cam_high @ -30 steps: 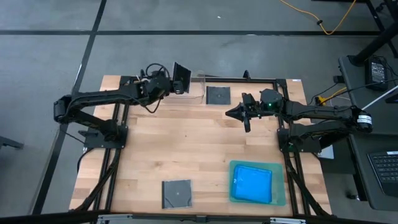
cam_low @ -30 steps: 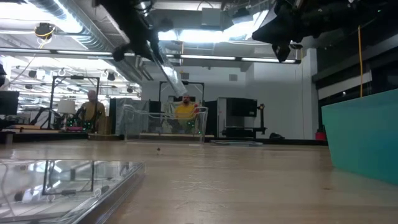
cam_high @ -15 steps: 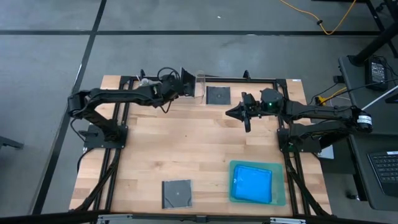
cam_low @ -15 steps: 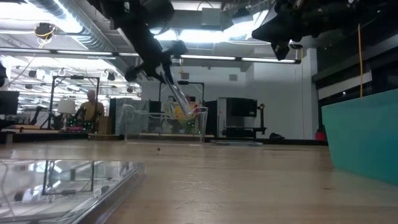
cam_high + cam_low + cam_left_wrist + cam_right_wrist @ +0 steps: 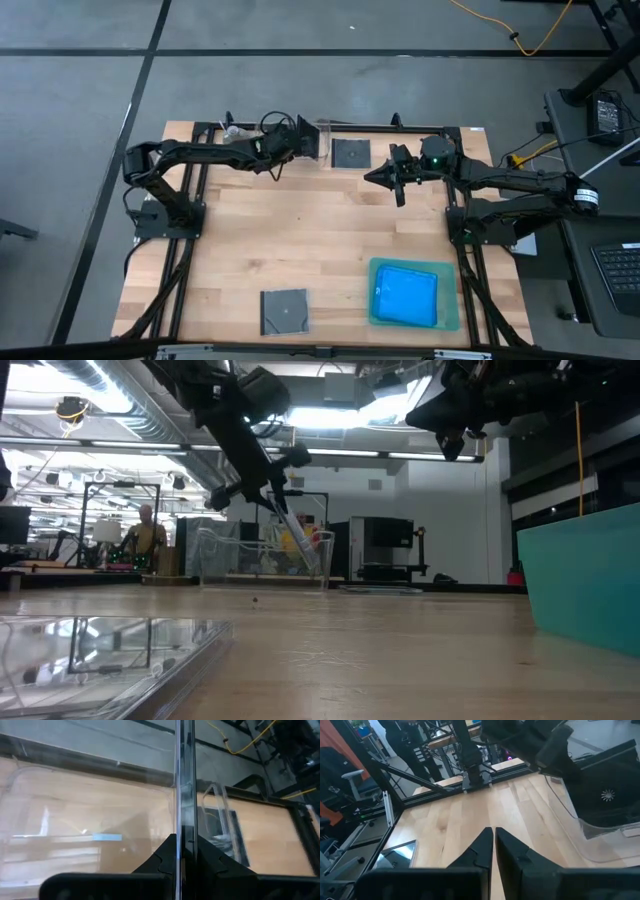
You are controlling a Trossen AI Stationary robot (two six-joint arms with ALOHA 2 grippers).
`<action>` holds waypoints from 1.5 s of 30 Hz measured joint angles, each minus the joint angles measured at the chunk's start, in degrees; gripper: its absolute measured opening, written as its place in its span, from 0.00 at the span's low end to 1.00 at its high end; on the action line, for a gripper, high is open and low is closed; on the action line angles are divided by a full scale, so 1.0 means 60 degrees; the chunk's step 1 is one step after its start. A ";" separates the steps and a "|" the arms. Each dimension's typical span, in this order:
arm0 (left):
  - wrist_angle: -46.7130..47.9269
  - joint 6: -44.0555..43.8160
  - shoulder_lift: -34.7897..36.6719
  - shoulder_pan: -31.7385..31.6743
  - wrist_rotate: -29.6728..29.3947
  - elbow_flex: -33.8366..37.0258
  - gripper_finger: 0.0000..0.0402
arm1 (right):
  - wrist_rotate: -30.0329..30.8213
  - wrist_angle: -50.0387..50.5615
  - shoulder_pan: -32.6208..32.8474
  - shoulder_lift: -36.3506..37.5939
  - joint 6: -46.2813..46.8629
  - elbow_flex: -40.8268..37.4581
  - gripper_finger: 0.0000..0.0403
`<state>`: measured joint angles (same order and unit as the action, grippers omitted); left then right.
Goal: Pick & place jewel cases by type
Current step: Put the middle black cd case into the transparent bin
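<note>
Jewel case point(image 5: 183, 795), thin and edge-on, is pinched in the left gripper point(image 5: 300, 145) over the clear tub point(image 5: 318, 135) at the table's point(image 5: 300, 240) far edge, apparently tilted. Right gripper point(image 5: 385, 180) hovers nearby, fingers together, empty.

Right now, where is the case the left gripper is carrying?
High view: the dark jewel case is clamped edge-on in the left gripper over the clear plastic tub at the table's far edge.

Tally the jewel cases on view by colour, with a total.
Dark cases: 3, one in the left gripper, two lying on the table
Blue cases: 1 showing, in the green tray; any beneath are hidden
Total: 4 showing
</note>
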<state>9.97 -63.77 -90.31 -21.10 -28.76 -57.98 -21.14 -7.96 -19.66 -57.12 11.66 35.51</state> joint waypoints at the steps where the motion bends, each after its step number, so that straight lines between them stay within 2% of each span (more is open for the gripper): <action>1: 0.0040 0.0000 -0.0048 -0.0050 0.0048 0.0000 0.06 | -0.0001 0.0003 0.0000 0.0000 -0.0008 0.0000 0.06; 25: -0.0795 -0.0064 -0.1190 -0.0713 0.1222 -0.0015 0.06 | 0.0002 0.0014 -0.0022 0.0000 -0.0286 0.0000 0.06; 39: -0.0551 0.0834 -0.1204 -0.1092 0.1760 -0.0007 0.20 | 0.0002 0.0016 -0.0022 0.0000 -0.0315 0.0000 0.06; 45: 0.0116 0.1005 -0.1197 -0.1184 0.1754 -0.0007 0.23 | 0.0001 0.0016 -0.0022 0.0000 -0.0306 0.0000 0.06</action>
<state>10.67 -57.74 -97.49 -28.21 -18.24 -58.02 -21.13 -7.86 -19.79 -57.12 9.82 35.51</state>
